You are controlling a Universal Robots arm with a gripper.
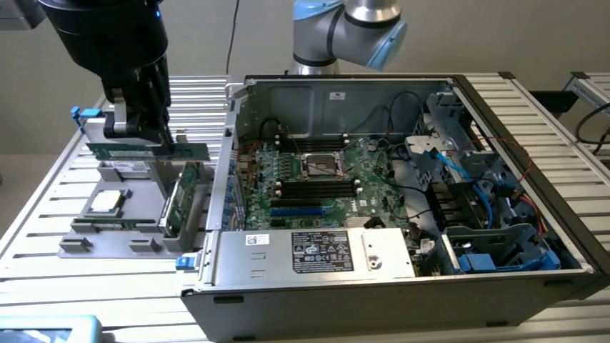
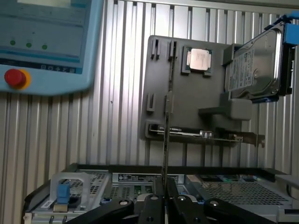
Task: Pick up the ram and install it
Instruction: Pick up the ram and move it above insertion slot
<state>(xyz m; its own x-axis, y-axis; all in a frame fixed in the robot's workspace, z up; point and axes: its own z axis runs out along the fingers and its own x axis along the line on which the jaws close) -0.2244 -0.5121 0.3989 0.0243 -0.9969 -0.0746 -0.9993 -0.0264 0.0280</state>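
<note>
The ram (image 1: 119, 150) is a thin green stick, level in the air above the grey fixture tray (image 1: 86, 246) on the exterior view's left. My gripper (image 1: 133, 137) is shut on its top edge. In the wrist view the ram (image 2: 165, 149) shows edge-on as a thin dark line running out from between my fingertips (image 2: 164, 198), over the tray (image 2: 187, 102). The open computer case (image 1: 533, 179) lies to the exterior view's right. Its motherboard has long black slots (image 1: 319, 187) near the middle.
The tray holds a silver processor chip (image 1: 107, 202), an upright broader green card (image 1: 186, 196) and a hard drive in a blue-edged carrier (image 2: 254, 65). A blue pendant with a red button (image 2: 16, 78) lies on the slatted table. Cables and drive cages crowd the case's right half.
</note>
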